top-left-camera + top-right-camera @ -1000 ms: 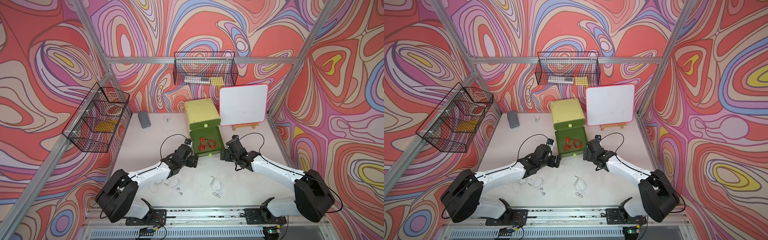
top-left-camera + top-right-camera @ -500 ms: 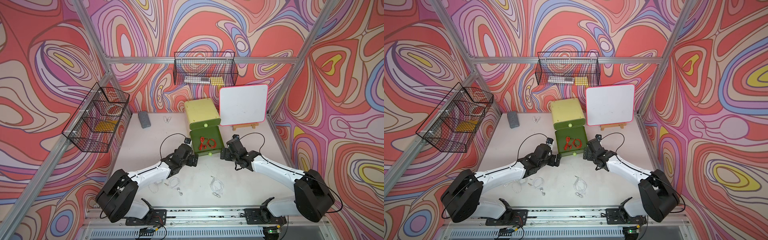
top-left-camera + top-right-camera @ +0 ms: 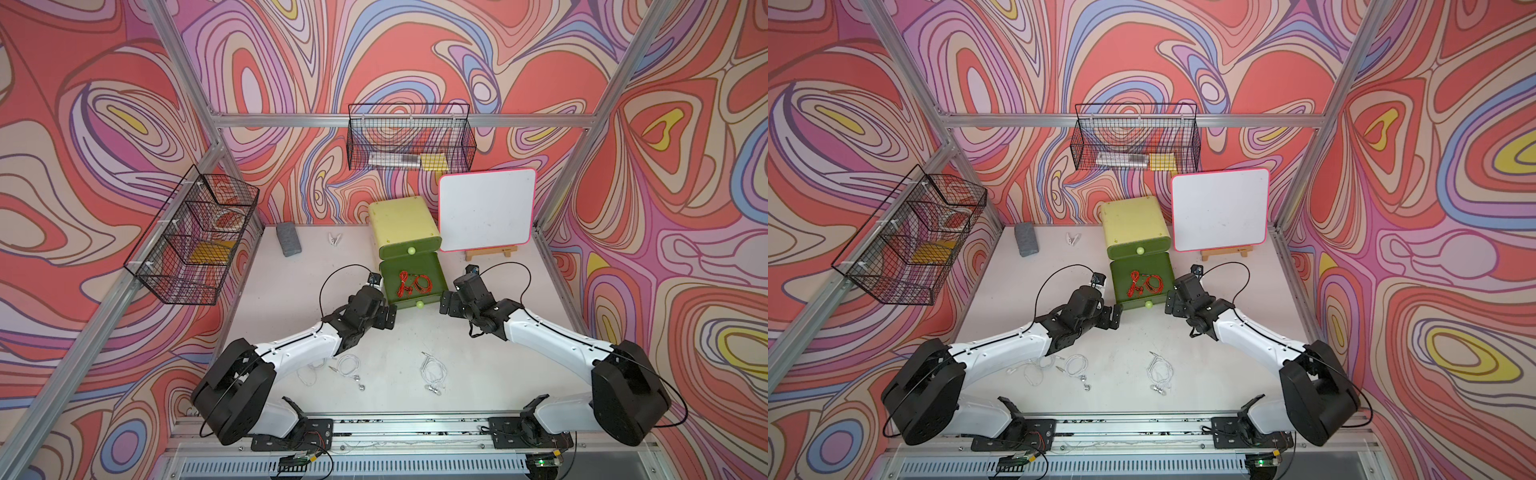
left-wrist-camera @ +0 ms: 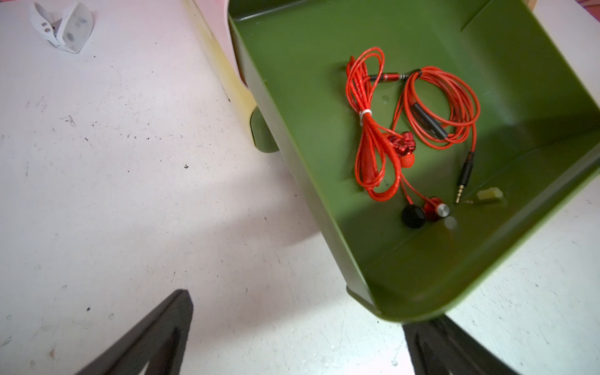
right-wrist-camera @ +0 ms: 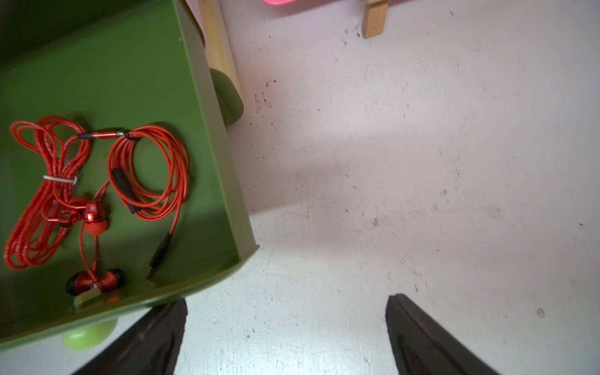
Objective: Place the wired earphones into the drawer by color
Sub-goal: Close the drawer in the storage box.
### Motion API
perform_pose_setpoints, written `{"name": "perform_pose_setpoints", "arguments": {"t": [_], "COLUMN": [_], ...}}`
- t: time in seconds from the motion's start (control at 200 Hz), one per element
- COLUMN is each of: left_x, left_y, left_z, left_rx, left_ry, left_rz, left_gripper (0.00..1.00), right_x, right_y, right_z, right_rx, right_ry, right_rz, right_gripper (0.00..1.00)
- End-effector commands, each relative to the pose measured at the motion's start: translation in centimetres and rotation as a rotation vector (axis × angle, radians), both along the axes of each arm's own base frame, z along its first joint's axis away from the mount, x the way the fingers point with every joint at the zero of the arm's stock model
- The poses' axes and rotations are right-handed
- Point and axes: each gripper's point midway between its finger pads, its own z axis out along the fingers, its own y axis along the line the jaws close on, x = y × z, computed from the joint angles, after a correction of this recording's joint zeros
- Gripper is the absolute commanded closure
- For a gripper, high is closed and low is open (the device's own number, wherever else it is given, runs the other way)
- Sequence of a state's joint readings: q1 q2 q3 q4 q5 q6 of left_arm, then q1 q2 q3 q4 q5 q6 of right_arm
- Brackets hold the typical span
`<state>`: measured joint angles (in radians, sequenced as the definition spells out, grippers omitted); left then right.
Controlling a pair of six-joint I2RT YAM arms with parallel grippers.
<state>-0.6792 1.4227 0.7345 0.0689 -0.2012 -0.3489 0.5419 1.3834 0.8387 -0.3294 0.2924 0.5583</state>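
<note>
Wired earphones (image 4: 370, 136): two red in drawer (image 4: 324, 81), three white (image 3: 432, 371) on table (image 3: 291, 299); left gripper (image 3: 386, 320) and right gripper (image 3: 446, 305) gape empty.

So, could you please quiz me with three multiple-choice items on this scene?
1. Where do the red earphones lie? A on the table B in the open drawer C in a wire basket
2. How many red bundles? A one B two C four
3. How do the left gripper and right gripper stand? A both open, empty B both shut C holding cables
Answers: 1 B, they lie on the drawer floor; 2 B, wrist views show two coils; 3 A, jaws apart, nothing between.
</note>
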Motion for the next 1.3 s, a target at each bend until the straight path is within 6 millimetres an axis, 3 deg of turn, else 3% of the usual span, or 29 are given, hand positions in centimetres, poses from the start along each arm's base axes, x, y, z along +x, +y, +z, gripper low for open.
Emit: {"name": "perform_pose_setpoints", "arguments": {"t": [0.0,0.636,1.297], "left_x": [1.4,3.5,5.2], "left_y": [0.2,0.6,0.1], "left_z": [2.4,3.2,2.9], "left_rx": [-0.031,-0.058,-0.072], "left_ry": [-0.066,-0.065,-0.055], "left_rz": [0.038,0.065,0.068], "left_gripper": [0.01,0.01,0.01], "right_x": [1.3,3.6,3.0], "right_y": [-0.1,0.8,2.0], "right_z": [2.6,4.0,5.8], "right_rx": [0.021,0.04,0.104], "right_ry": [-0.074,-0.105,-0.131], "right_rz": [-0.021,-0.009,0.061], "right_gripper": [0.02,0.02,0.03]}}
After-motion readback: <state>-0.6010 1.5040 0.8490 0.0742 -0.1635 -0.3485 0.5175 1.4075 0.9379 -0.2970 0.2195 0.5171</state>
